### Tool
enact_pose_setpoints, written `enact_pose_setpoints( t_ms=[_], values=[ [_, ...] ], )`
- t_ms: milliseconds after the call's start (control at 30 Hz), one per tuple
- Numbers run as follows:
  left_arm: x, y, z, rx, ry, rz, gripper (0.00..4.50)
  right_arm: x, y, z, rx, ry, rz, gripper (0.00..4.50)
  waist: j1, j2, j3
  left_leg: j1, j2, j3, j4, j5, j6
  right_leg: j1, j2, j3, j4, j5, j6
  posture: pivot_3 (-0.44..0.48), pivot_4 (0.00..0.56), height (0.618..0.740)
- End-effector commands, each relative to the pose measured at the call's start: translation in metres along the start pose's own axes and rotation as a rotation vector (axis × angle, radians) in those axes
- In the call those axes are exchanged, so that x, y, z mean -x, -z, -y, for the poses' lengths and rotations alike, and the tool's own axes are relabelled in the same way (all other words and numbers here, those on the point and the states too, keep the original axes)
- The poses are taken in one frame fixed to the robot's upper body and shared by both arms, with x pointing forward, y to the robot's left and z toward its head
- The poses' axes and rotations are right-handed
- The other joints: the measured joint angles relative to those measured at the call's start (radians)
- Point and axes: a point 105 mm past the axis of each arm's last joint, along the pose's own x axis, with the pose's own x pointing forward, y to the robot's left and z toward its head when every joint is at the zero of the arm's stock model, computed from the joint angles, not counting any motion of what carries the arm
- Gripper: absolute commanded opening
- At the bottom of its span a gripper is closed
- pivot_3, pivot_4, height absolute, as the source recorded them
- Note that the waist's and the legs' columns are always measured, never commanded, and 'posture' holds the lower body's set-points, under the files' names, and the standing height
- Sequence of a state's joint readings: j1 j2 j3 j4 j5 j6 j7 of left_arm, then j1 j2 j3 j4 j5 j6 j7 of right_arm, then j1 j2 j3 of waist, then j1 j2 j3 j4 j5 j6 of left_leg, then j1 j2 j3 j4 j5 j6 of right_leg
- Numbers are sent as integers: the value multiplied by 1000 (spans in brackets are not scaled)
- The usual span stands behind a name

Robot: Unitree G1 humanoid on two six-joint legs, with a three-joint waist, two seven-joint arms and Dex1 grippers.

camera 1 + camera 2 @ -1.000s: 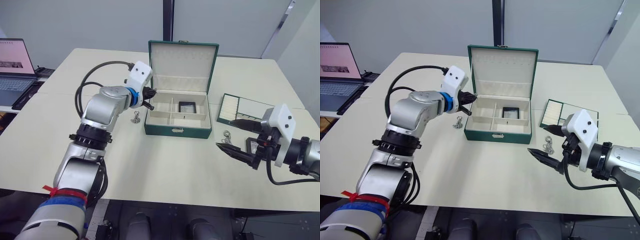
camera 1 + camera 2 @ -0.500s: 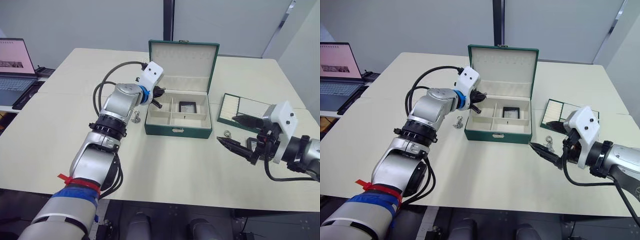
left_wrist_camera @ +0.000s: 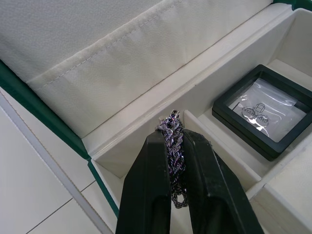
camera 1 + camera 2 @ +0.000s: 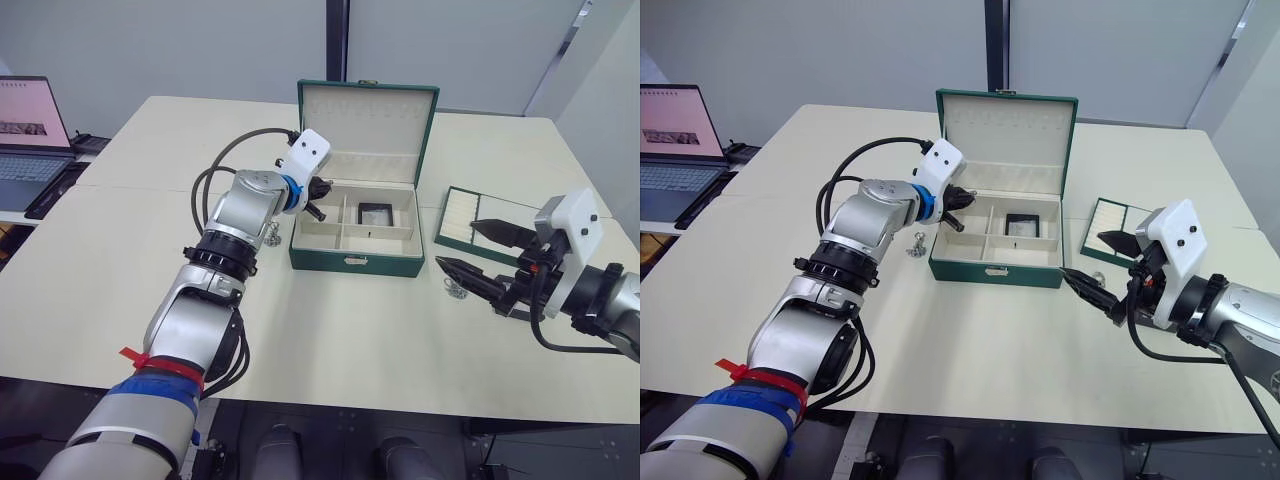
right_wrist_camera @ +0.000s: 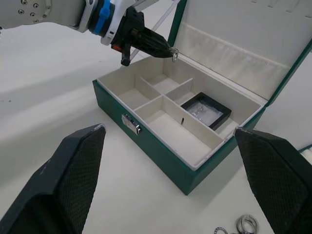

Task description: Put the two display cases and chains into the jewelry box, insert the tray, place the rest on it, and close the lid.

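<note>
the jewelry box (image 4: 355, 262) sits in the middle of the pale, smooth bench (image 4: 300, 330), dark green leatherette outside with a small metal clasp on its near wall. its lid (image 4: 366, 134) stands upright at the far side, lined in soft cream fabric with a stitched pocket across the lower part. inside, thin cream walls cut the box into squarish compartments. one display case (image 4: 375, 213), a flat square with a black frame and a clear glassy centre, lies in the far right compartment.

the left hand (image 3: 171, 139) hovers over the far left corner of the box, its two black fingers pinched narrow on a twisted silver chain (image 3: 173, 161) whose links stick out past the fingertips. a second small silver chain cluster (image 4: 270, 238) lies on the bench just left of the box.

the right hand (image 4: 470, 250) is out over the bench to the right of the box, its pointed, textured black fingers spread wide and holding nothing. just beside its lower finger lies a little heap of silver rings and links (image 4: 458, 288). the shallow green tray (image 4: 470, 216), cream-lined with a ribbed strip, rests on the bench beyond that hand, a small gap from the box.

a laptop (image 4: 30, 130) sits open at the far left.
</note>
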State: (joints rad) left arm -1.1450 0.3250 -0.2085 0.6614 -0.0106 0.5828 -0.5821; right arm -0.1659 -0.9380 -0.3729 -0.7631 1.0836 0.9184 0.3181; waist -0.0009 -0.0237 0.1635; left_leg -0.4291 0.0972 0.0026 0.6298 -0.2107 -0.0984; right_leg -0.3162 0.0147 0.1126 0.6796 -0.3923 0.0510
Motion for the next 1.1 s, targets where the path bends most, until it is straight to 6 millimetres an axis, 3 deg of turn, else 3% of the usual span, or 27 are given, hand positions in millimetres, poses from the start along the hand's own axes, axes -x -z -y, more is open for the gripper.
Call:
enact_pose_setpoints(
  t_ms=[33, 333, 800, 1000, 1100],
  values=[
    [3, -15, -1, -27, -5, 36, 99, 5, -12, 2, 30, 21, 44, 4500, 0, 0, 0, 0, 0, 0, 0, 0, 0, 0, 0, 0, 0, 0, 0, 0, 150, 740],
    [3, -10, 0, -16, 2, 22, 99, 4, -12, 2, 36, 13, 38, 4500, 0, 0, 0, 0, 0, 0, 0, 0, 0, 0, 0, 0, 0, 0, 0, 0, 150, 740],
    [5, -18, 1, -12, 12, 52, 4462, 4, -12, 1, 43, 2, 29, 4500, 0, 0, 0, 0, 0, 0, 0, 0, 0, 0, 0, 0, 0, 0, 0, 0, 150, 740],
    [9, -30, 5, -3, 58, 124, 4462, 3, -12, 0, 45, -3, 30, 4500, 0, 0, 0, 0, 0, 0, 0, 0, 0, 0, 0, 0, 0, 0, 0, 0, 150, 740],
    [18, -47, 11, 30, 141, 209, 4462, 2, -12, 0, 49, -5, 29, 4500, 0, 0, 0, 0, 0, 0, 0, 0, 0, 0, 0, 0, 0, 0, 0, 0, 150, 740]
  ],
)
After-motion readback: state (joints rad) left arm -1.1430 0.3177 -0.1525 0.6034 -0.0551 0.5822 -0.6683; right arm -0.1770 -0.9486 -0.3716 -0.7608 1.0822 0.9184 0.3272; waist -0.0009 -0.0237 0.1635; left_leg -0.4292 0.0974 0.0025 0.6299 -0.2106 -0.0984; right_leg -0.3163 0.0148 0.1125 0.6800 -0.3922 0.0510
